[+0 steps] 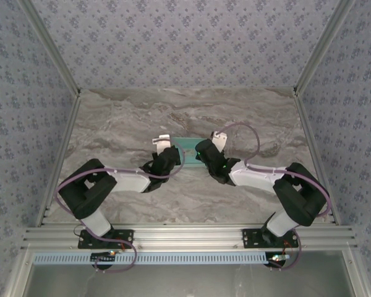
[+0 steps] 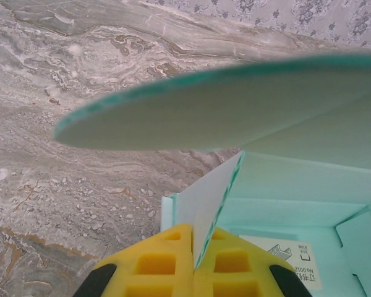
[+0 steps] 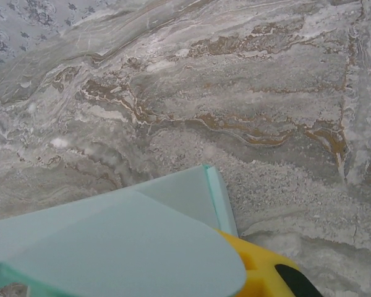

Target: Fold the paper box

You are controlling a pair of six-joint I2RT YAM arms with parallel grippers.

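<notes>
inside, the paper box holds a white tag.

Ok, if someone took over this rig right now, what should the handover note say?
Left gripper: shut on an upright wall of the paper box.
Right gripper: at the box's other end, with a rounded flap lying over one finger; grip unclear.
Box: mid-table, between both arms.
Done: walls partly raised, inside open, white tag on its floor.
Left: tuck the flaps, close the lid.

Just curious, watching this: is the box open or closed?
Open: inside the box, floor and label show; a rounded flap stands raised above.
</notes>
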